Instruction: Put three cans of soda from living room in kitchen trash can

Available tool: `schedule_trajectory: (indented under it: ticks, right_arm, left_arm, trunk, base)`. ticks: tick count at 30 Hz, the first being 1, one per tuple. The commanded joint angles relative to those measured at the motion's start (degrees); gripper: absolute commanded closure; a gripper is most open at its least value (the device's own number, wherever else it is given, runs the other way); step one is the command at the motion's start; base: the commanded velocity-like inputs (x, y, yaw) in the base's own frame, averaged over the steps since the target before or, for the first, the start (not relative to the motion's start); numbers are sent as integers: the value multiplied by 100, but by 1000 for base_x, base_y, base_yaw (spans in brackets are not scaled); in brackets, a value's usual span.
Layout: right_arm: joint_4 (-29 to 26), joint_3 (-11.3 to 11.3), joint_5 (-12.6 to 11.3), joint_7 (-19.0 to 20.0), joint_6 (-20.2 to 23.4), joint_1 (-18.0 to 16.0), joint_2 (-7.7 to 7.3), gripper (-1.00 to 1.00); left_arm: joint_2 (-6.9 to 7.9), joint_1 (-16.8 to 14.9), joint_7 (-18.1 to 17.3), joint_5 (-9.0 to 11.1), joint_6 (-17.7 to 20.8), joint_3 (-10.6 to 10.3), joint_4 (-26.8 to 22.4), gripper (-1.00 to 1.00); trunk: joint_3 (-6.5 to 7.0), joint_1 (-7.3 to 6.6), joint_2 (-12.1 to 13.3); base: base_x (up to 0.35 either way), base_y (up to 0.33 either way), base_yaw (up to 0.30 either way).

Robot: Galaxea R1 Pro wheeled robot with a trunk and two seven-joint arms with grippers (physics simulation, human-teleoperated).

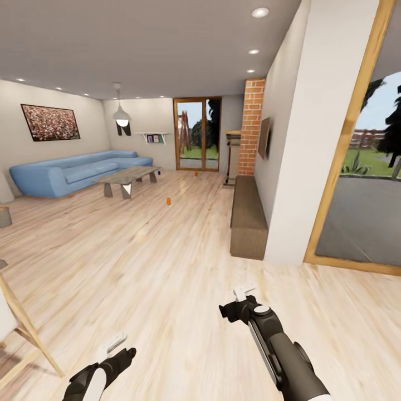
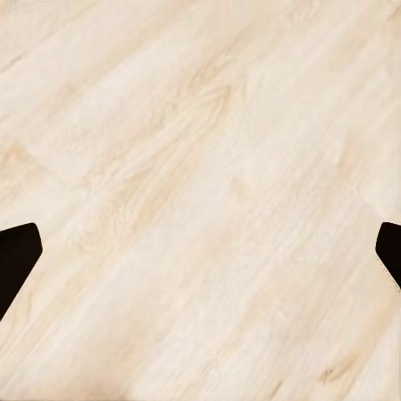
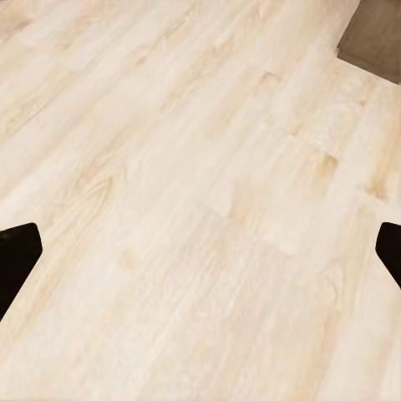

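Far across the light plank floor an orange soda can stands upright in the open. A second orange can sits near the wood-framed glass doors. A dark blue can stands by the far end of the coffee table. At the left edge is a small grey tapered bin with a brown rim, apparently the trash can. My left gripper and right gripper hang low over bare floor, both open and holding nothing.
A blue sectional sofa lines the left wall. A low brown bench runs along the right wall before the brick fireplace. A wooden chair leg is close at my lower left. A large glass door is at right.
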Motion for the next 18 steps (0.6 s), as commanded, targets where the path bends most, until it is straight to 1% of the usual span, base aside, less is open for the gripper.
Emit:
schedule_trajectory:
  ticks: [1, 13, 18]
  right_arm:
    - [0, -1, 0, 0, 0, 2, 0, -100]
    - [-6, -1, -3, -14, 32, 17, 14, -100]
    - [-13, 10, -8, -3, 56, 14, 3, -100]
  left_arm:
    - [0, 0, -1, 0, -1, 0, 0, -100]
    - [8, 0, -2, 6, 1, 5, 1, -100]
    - [9, 0, -9, 14, 2, 8, 1, -100]
  trunk:
    - [0, 0, 0]
    - [0, 0, 0]
    - [0, 0, 0]
  base:
    - [349, 0, 0]
    - [349, 0, 6]
    - [349, 0, 195]
